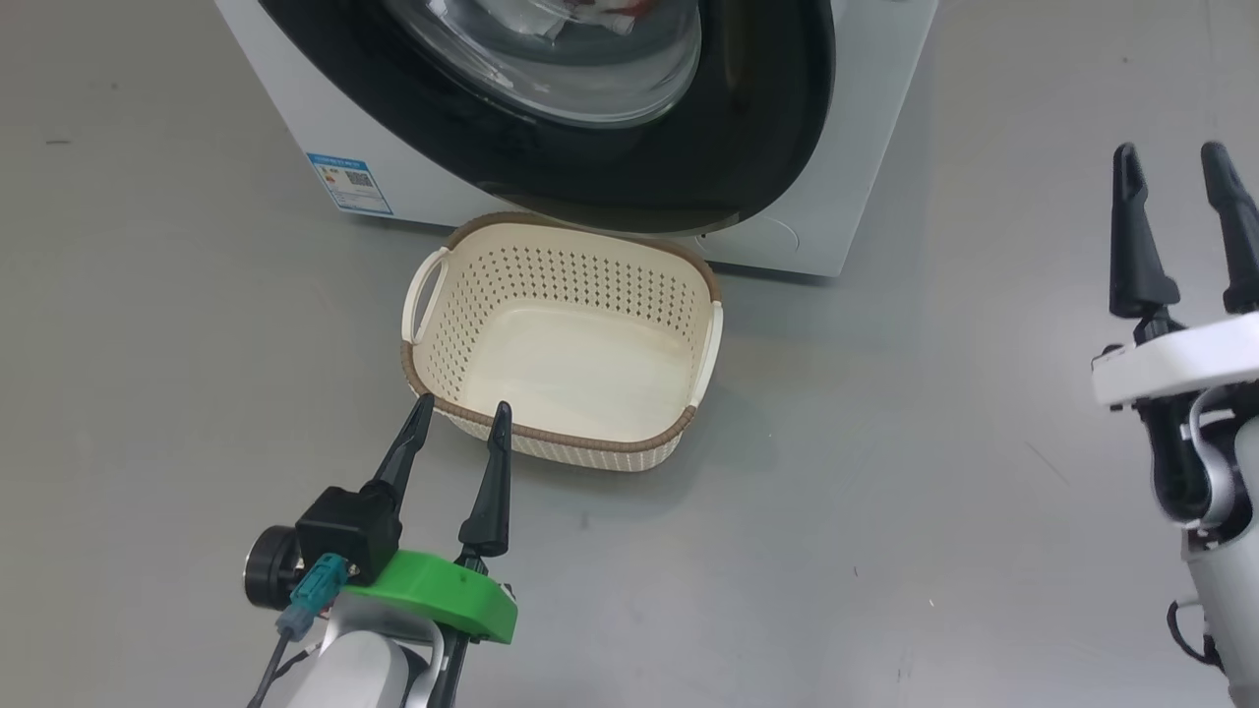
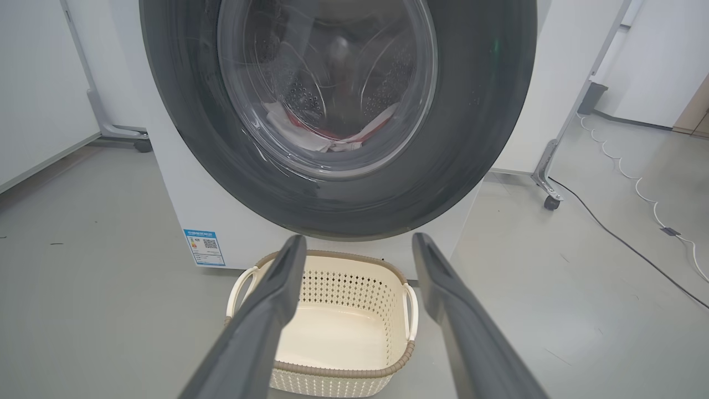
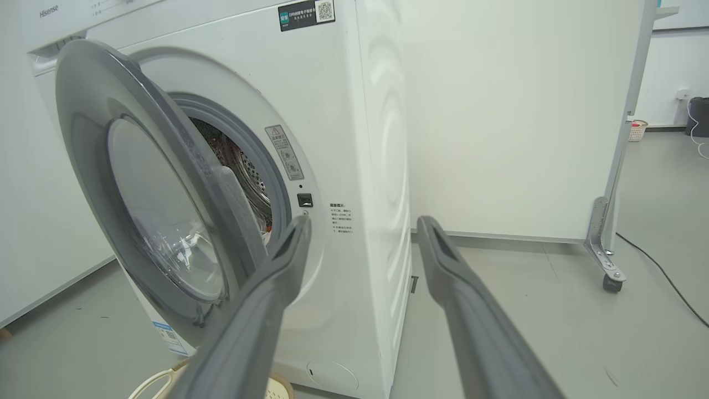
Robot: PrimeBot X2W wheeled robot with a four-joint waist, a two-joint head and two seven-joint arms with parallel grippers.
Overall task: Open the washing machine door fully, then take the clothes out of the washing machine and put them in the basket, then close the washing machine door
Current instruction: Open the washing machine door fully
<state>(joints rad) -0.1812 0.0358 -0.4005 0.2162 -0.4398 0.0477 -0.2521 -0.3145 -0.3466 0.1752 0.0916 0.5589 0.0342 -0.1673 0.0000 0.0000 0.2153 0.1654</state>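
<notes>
Both wide and empty, left gripper and right gripper; door just ajar, clothes inside, basket bare, so all three steps to go.

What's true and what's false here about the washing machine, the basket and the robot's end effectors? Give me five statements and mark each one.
1. The basket is empty. True.
2. The washing machine door is shut tight. False: it stands ajar.
3. Red and white clothes lie inside the washing machine. True.
4. The left end effector grips the basket. False: it is open and holds nothing.
5. The right end effector is open. True.
</notes>
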